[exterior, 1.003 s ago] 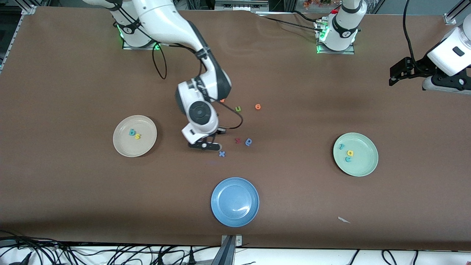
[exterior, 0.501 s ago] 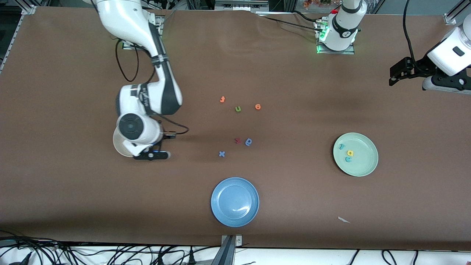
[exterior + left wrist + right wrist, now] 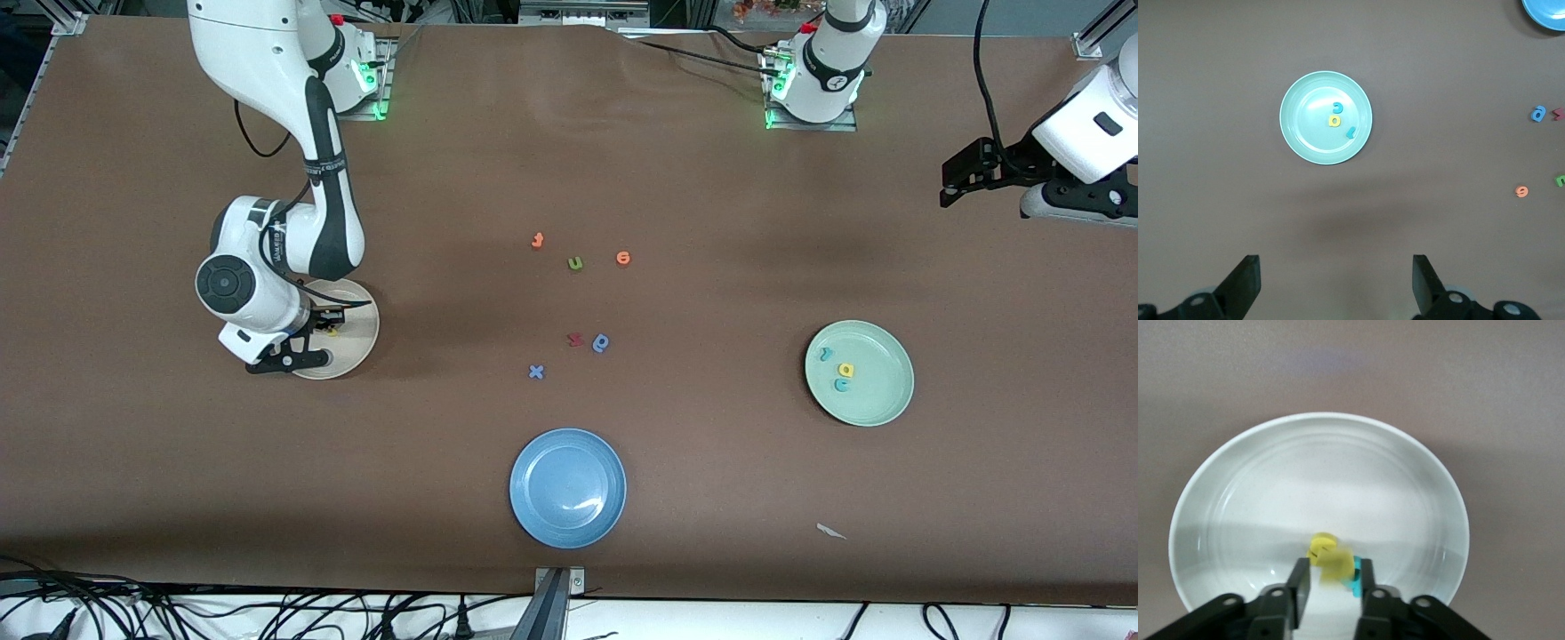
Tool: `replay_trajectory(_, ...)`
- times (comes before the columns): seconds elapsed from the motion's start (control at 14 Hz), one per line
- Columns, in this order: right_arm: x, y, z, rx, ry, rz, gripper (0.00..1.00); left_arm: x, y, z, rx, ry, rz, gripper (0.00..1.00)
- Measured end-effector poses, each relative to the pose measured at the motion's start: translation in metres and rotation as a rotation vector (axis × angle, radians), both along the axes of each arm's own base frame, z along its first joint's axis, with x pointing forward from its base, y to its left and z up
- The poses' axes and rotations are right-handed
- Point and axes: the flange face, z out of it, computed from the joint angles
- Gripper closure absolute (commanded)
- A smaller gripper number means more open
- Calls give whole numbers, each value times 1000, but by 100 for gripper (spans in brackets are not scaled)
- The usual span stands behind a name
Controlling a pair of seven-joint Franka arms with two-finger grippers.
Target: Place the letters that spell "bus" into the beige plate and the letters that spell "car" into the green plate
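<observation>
- Dropping the last "bus" letter is the step in hand: the right gripper (image 3: 289, 363) hangs low over the beige plate (image 3: 360, 342), which lies at nine o'clock on the counter (image 3: 711, 178), taking twelve as the robots' bases.
- Its jaws stand a little apart. The yellow "u" (image 3: 1335, 568) sits blurred between them with a sliver of gap at one side, so it looks let go rather than pinched.
- The yellow "s" (image 3: 1319, 543) and the teal "b" (image 3: 1353, 581) lie in the plate just under the jaws.
- The green plate (image 3: 880, 404), at three o'clock, holds the thin teal "r" (image 3: 826, 354), the yellow "a" (image 3: 846, 370) and the teal "c" (image 3: 840, 385).
- The left gripper (image 3: 951, 182) waits at two o'clock, jaws spread wide and empty.
- Next, I judge, the right arm need only rise clear without dragging a letter out. Then both words would be sorted.
- From the front, the right arm's wrist covers much of the beige plate and the teal "b". Whether the "u" has landed cannot be told.
</observation>
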Motion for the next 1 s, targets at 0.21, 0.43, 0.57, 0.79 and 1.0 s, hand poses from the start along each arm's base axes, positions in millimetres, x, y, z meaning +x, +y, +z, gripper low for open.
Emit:
replay_trajectory(0.21,4,-6,29,34,28,-28,0,0,0,0,0,0,0,0)
replay_trajectory(0.43,16,0,67,75,45,-34,0,0,0,0,0,0,0,0)
replay_trajectory(0.57,18,3,71,79,43,-39,0,0,0,0,0,0,0,0)
replay_trajectory(0.79,17,17,75,75,50,-71,0,0,0,0,0,1,-1,0)
replay_trajectory(1.0,21,24,87,73,81,-88,0,-1,0,0,0,6,-1,0)
